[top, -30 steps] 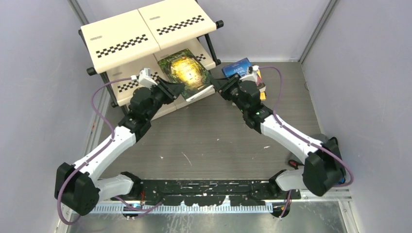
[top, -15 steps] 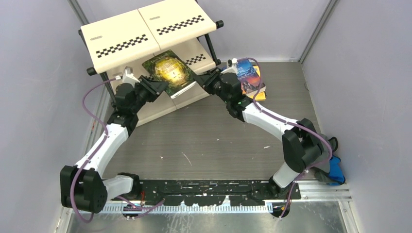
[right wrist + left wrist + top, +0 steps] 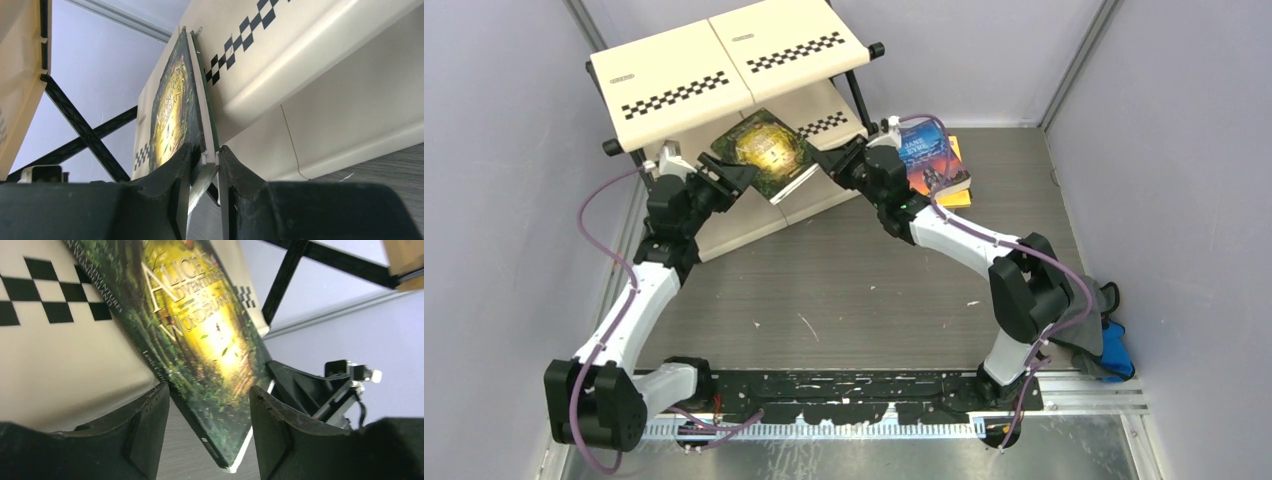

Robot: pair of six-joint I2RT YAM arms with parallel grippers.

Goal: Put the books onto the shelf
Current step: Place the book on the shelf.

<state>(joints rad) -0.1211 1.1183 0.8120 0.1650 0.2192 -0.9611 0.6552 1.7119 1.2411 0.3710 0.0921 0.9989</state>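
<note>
The dark green-and-gold book (image 3: 766, 152) lies tilted at the front of the shelf's (image 3: 674, 75) middle tier, under the top panel. My right gripper (image 3: 826, 162) is shut on its right edge; the right wrist view shows the book (image 3: 172, 110) pinched on edge between the gripper's (image 3: 204, 155) jaws. My left gripper (image 3: 729, 175) is at the book's left corner. In the left wrist view this gripper (image 3: 210, 405) is open, and the book's (image 3: 200, 340) lower corner hangs loosely between the fingers (image 3: 270, 420). A blue book (image 3: 929, 155) lies on an orange one (image 3: 961, 197) on the table, right of the shelf.
The shelf's black frame tubes (image 3: 861, 105) flank the middle tier. Grey walls close in on the left, back and right. A grey-and-blue cloth bundle (image 3: 1112, 340) lies near the right wall by the right arm's base.
Both grippers have carried the green-and-gold book left and back, onto the shelf's middle tier. My left gripper has opened off the book; the right one still holds it.
</note>
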